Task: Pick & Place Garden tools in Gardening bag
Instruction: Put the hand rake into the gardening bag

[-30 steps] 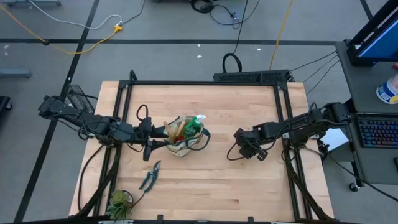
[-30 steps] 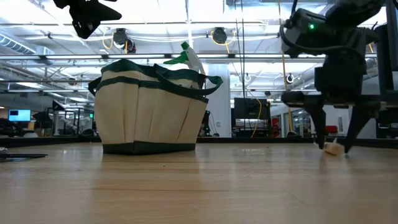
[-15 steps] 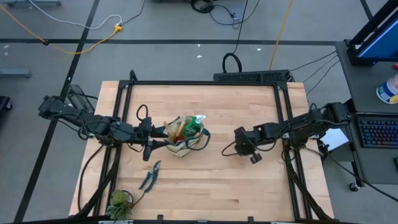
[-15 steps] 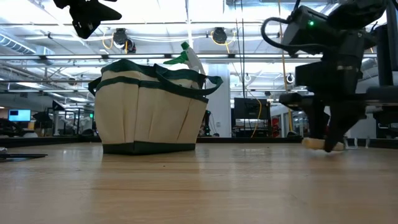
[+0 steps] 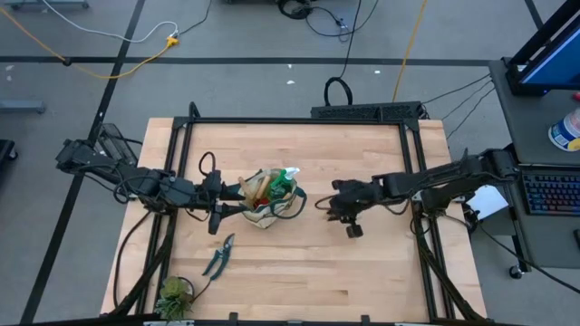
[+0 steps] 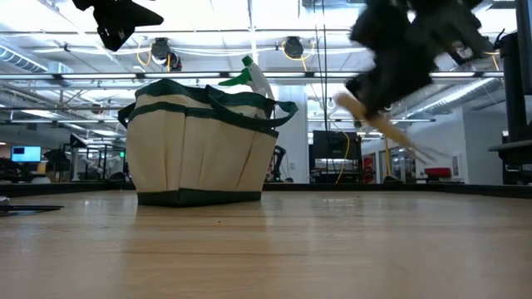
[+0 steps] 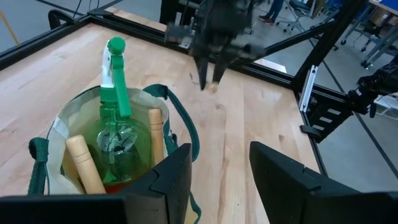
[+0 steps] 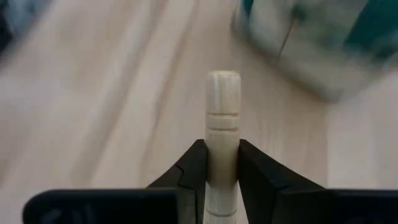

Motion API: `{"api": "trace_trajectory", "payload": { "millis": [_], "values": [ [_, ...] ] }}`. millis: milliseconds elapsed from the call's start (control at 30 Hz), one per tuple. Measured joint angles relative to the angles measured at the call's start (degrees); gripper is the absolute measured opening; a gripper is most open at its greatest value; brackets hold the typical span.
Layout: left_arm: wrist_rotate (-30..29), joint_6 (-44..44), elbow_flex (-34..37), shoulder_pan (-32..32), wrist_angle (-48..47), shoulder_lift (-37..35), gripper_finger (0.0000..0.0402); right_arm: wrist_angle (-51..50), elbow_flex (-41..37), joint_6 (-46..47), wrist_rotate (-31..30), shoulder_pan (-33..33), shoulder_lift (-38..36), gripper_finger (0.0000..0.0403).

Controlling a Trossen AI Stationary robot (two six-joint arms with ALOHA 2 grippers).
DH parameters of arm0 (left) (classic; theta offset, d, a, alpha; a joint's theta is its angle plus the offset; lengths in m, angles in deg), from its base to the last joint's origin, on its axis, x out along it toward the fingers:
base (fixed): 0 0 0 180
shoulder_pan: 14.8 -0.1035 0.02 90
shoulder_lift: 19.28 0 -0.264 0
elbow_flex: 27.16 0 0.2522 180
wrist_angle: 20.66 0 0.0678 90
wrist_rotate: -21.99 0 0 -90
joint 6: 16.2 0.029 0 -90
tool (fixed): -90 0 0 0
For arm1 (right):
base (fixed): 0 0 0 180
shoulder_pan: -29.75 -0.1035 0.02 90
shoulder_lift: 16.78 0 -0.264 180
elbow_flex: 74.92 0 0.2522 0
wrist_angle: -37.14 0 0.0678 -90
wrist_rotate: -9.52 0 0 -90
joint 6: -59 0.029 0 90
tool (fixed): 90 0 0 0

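Observation:
The beige gardening bag [image 5: 269,210] with green trim stands at the table's middle left. It also shows in the low view [image 6: 199,154]. A green spray bottle [image 7: 115,93] and wooden handles [image 7: 83,163] stick up out of it. My left gripper [image 5: 223,194] hovers open over the bag's left side. My right gripper [image 5: 330,201] is to the right of the bag, shut on a wooden-handled tool [image 6: 378,124] in the air. Dark-handled pruning shears [image 5: 218,255] lie flat on the table near the front left. My right gripper pinches the tool's wooden handle [image 8: 222,163] between its two fingers, which lie along it. The handle's rounded free end [image 8: 222,84] sticks out ahead of the fingertips, toward the bag. The tool is lifted clear of the table and tilted, its other end [image 6: 420,152] lower.
A small green leafy plant [image 5: 174,297] sits at the table's front left corner. A dark cable loop [image 5: 207,164] lies behind the left arm. Bare wood lies between the bag and my right gripper and along the table's near side.
My right gripper has risen from the table with the wooden-handled tool and gone toward the table's left edge, nearer the bag, tipping from pointing down to a slant. The tool, which lay on the table, now hangs tilted in the air.

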Motion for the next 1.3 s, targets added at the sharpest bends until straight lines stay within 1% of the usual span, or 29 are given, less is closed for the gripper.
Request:
{"api": "trace_trajectory", "payload": {
  "millis": [167,267,367,467,700,867,933,1100,1200,1300],
  "values": [
    [0.02,0.16,0.00,0.00,0.03,0.02,0.0166,9.24,2.70,5.71,-0.06,0.11,-2.41,0.0059],
    [0.04,0.19,0.00,0.00,-0.06,0.02,0.0166,19.22,2.82,11.27,0.28,0.11,-2.66,0.0059],
    [0.08,0.72,0.00,0.03,-0.08,0.00,0.0166,29.71,2.83,15.85,2.72,0.11,-2.43,0.0059],
    [0.07,1.25,0.00,0.03,-0.14,0.00,0.0166,39.44,2.85,19.30,2.85,0.11,-1.35,0.0059],
    [-0.03,1.87,0.00,0.03,-0.69,0.00,0.0166,56.77,2.83,24.71,2.39,0.58,1.00,0.0059],
    [-1.44,2.13,0.00,0.03,-1.19,0.00,0.0166,68.17,2.99,25.94,0.70,1.92,3.93,0.0059],
    [-1.46,2.13,0.00,0.03,-1.47,0.00,0.0166,70.68,4.16,25.94,0.67,2.42,5.21,0.0059],
    [-1.42,2.14,0.00,0.03,-1.44,0.00,0.0166,71.43,9.66,24.97,1.22,3.34,9.10,0.0059],
    [-1.39,2.10,0.00,0.03,-1.48,0.00,0.0166,71.63,13.77,22.57,1.31,3.54,11.58,0.0059],
    [0.00,2.25,0.00,0.03,-1.48,0.00,0.0166,71.08,17.55,20.31,1.36,3.75,13.66,0.0059]
  ]
}}
